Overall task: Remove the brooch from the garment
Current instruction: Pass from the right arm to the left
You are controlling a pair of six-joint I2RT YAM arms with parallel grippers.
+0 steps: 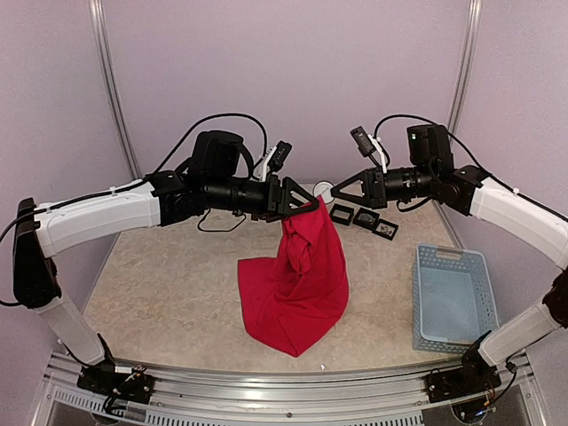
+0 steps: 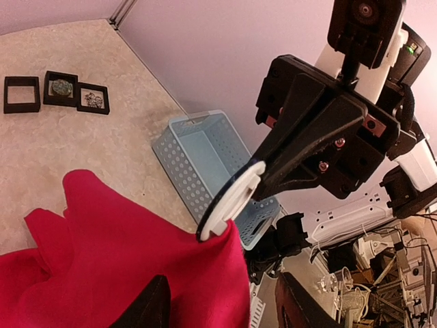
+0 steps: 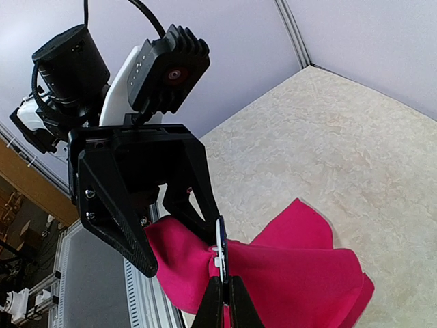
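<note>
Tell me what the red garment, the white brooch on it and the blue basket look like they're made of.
Garment: soft matte woven or knit cloth; it drapes and creases. Brooch: probably hard plastic, smooth white face with a dark rim; flat and rigid. Basket: moulded plastic, slightly glossy, with regular holes in its walls.

The left arm (image 1: 98, 213) and right arm (image 1: 524, 213) each have white shell links, black joint housings and black bases (image 1: 111, 382), with thin black cables (image 1: 222, 115) looping off the motor housings. The left gripper (image 1: 304, 201) and right gripper (image 1: 334, 189) are black triangular frames studded with small silver screws (image 2: 339, 142). Each is topped by a black wrist camera (image 1: 361, 139) on a white bracket (image 1: 379, 149).
</note>
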